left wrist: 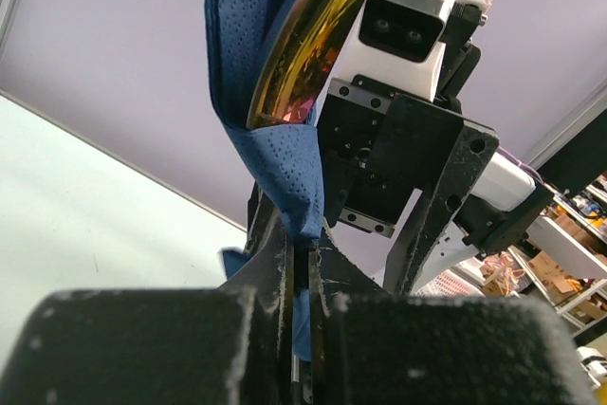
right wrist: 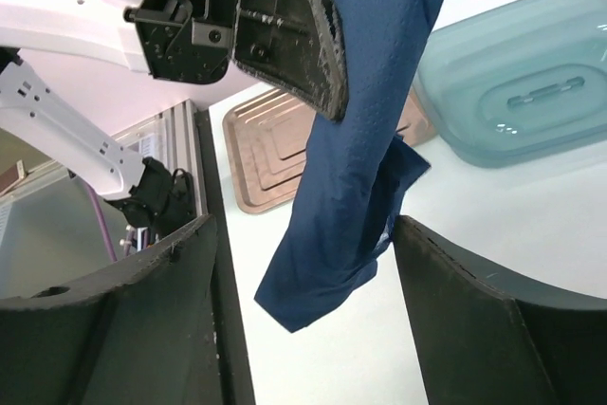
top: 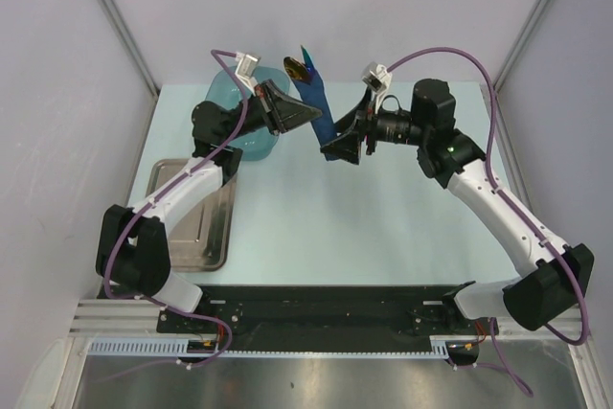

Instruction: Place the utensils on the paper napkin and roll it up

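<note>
Jaws of the left gripper are pinching tight on the navy paper napkin, holding it up in the air as a crumpled roll, gold spoon bowl poking out the top. Meanwhile the right gripper is sitting with fingers spread wide around its dangling end, not touching.

Thin paper napkin is dark navy all over with a fine pin-dot embossed grid; the metal spoon bowl is glossy gold, going pink-magenta at its lower end. On the grippers, left fingers and right fingers are matte black with whitish scuffing along the edges, arms white with black joints, cables purple. Plastic tub is translucent teal, ribbed metal tray silver-grey from above but copper-tinted in the right wrist view, table pale mint, walls light grey-lilac.
</note>
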Controlling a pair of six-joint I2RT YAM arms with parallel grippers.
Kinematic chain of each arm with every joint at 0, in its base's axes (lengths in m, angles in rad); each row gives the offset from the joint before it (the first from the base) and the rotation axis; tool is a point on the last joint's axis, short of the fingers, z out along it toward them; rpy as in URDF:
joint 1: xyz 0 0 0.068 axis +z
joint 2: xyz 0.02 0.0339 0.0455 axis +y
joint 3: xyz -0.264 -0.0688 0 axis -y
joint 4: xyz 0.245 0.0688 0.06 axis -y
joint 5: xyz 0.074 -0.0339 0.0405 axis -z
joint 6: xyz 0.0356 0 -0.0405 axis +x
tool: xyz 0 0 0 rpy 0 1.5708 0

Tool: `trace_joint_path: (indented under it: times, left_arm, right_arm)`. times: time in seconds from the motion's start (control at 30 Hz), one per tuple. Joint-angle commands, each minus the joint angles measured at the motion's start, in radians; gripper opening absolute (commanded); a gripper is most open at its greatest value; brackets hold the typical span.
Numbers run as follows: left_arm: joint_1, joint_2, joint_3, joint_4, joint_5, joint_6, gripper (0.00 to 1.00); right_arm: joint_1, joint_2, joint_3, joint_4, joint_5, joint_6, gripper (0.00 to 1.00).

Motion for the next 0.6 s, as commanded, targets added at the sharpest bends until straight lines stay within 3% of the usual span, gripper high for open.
trace_joint_path:
  times: [0.0, 0.13, 0.23, 0.33, 0.47, 0.53, 0.57]
  left_arm:
    - [-0.017, -0.032, 0.042, 0.068, -0.033, -0.007, 0.00]
    - [-0.026, -0.031, 0.050, 0.059, -0.039, -0.002, 0.00]
    - [-0.032, -0.029, 0.060, 0.049, -0.044, -0.001, 0.00]
    - [-0.032, -0.028, 0.068, 0.036, -0.052, 0.005, 0.00]
    - [-0.032, -0.028, 0.068, 0.023, -0.055, 0.015, 0.01]
    - [-0.031, -0.029, 0.062, 0.016, -0.058, 0.018, 0.09]
    - [-0.029, -0.032, 0.056, 0.014, -0.056, 0.021, 0.29]
  right_arm:
    - [-0.004, 0.011, 0.052, 0.063, 0.034, 0.012, 0.77]
    - [0.002, 0.030, 0.049, 0.074, 0.038, 0.004, 0.74]
    - [0.014, 0.039, 0.046, 0.084, 0.036, -0.006, 0.62]
    - [0.022, 0.041, 0.035, 0.078, 0.033, -0.026, 0.43]
    - [0.020, 0.036, 0.031, 0.087, 0.018, -0.022, 0.00]
    - [0.016, 0.038, 0.034, 0.103, 0.001, 0.004, 0.00]
    - [0.008, 0.039, 0.034, 0.104, -0.008, 0.018, 0.00]
